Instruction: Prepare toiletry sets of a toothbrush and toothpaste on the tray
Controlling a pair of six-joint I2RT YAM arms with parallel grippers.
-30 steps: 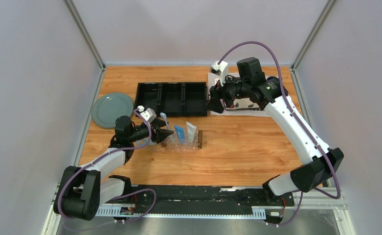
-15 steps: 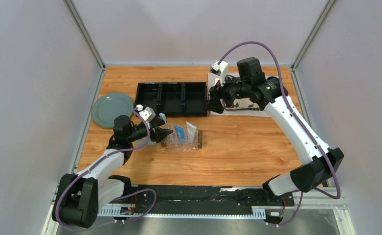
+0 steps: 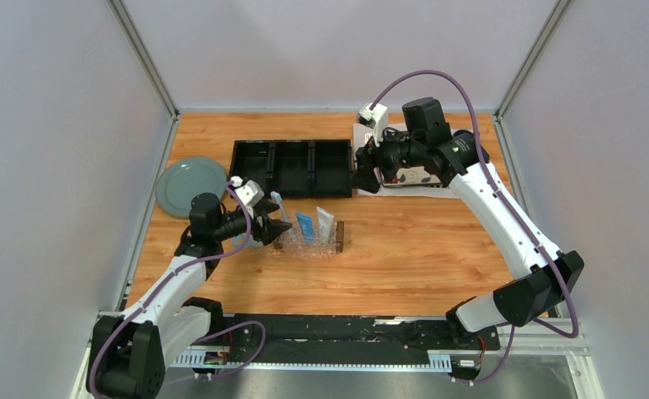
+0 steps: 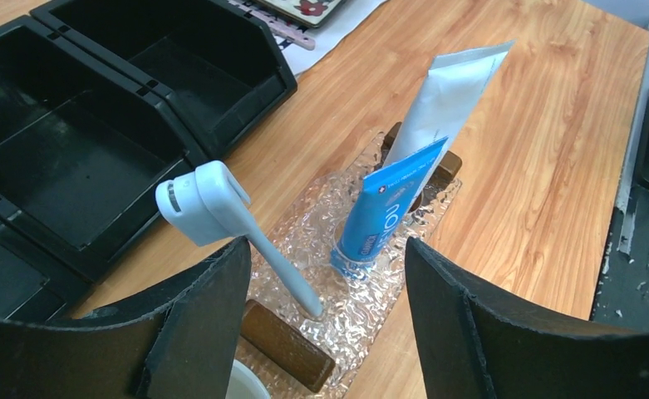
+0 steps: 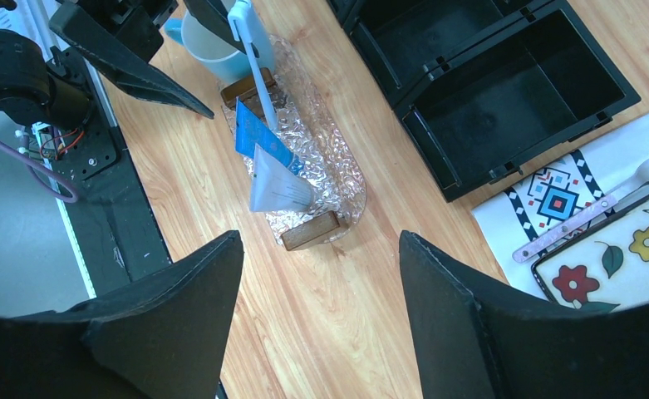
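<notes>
The clear textured tray (image 3: 321, 246) with brown wooden end bars lies left of the table's centre, and also shows in the left wrist view (image 4: 369, 287) and the right wrist view (image 5: 331, 162). On it are a blue toothpaste tube (image 4: 385, 208) and a white one (image 4: 454, 104). The pale toothbrush (image 4: 279, 270) rests its handle end on the tray and leans head-up toward the mug side (image 5: 253, 58). My left gripper (image 3: 272, 228) is open and empty just left of the tray, its jaws either side of the toothbrush handle without touching. My right gripper (image 3: 362, 178) is open and empty, high over the organizer's right end.
A black three-compartment organizer (image 3: 292, 166) stands behind the tray. A grey-green plate (image 3: 190, 184) is at the far left. A light blue mug (image 5: 198, 37) stands at the tray's left end. At the back right, a floral plate (image 5: 620, 258) and a fork with a pinkish handle (image 5: 587, 212) lie on a patterned cloth.
My left gripper has barely moved. The toothbrush and tubes stay where they were. The right arm has not moved.
</notes>
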